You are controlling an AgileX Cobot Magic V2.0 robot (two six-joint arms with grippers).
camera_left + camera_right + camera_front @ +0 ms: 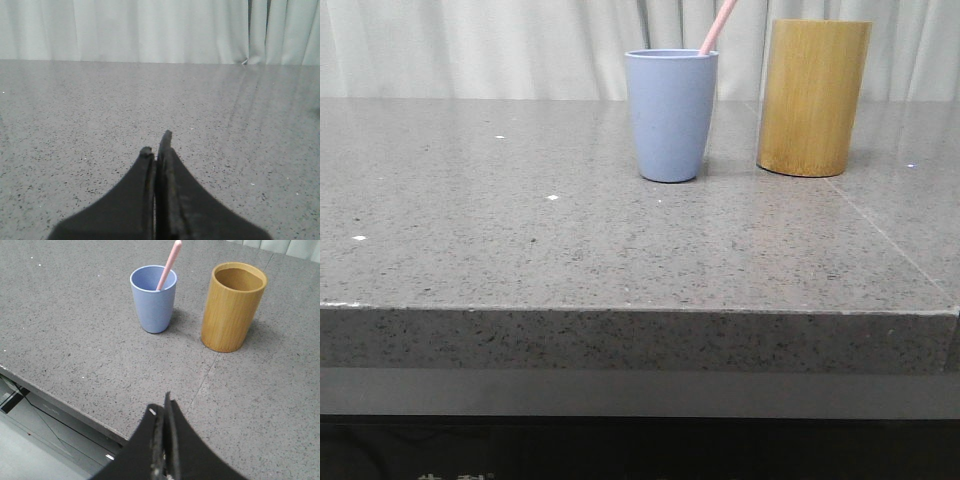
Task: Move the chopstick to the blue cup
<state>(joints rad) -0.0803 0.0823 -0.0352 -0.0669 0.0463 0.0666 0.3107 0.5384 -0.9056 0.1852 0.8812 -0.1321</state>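
I see a pink chopstick (167,266) leaning inside the blue cup (153,299); the bamboo holder (232,306) beside it looks empty. Both my left gripper (159,150) and right gripper (161,412) are closed, holding nothing, so I judge the transfer done.

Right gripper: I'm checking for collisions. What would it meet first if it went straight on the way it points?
Probably bare table. The shut right gripper aims roughly between the blue cup and bamboo cylinder, but depth is unclear.
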